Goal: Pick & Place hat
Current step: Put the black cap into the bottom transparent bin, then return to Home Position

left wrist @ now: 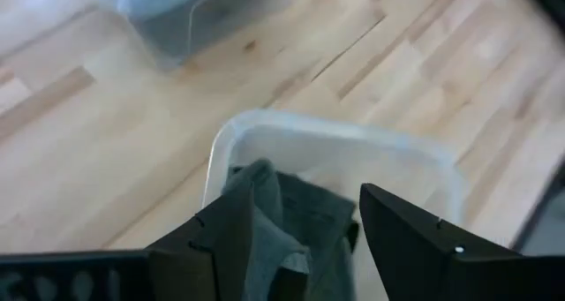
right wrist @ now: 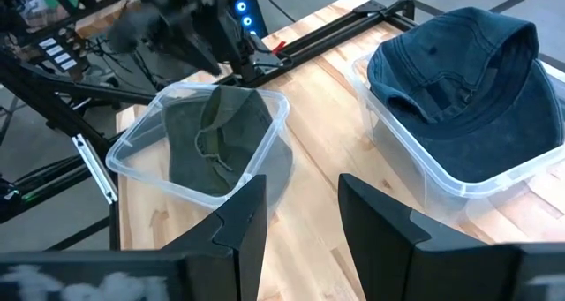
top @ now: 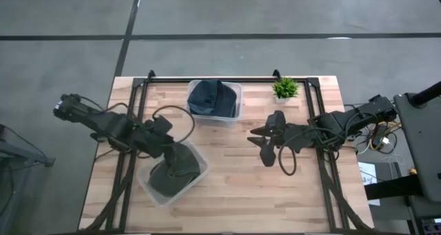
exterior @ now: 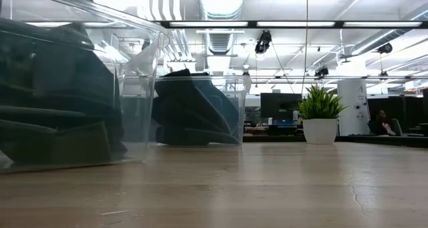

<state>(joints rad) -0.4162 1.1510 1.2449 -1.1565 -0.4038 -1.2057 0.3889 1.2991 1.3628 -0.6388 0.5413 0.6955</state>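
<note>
— Hovering where, the left gripper (top: pixel 180 167)?
— Over the near bin (top: pixel 148 187), fingers spread above the green hat (right wrist: pixel 212 138) lying inside.
— The right gripper (top: pixel 262 140)?
— Mid-table, fingers partly apart, empty. A blue hat (top: pixel 210 97) fills the far bin (top: pixel 238 100).

light: bright, even overhead | glare: ceiling lamps (exterior: pixel 221 1) blown out, low view | blur: left wrist soft

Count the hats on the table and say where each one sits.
2. A dark blue hat in the far bin; a green hat in the near bin, under the left gripper.
</note>
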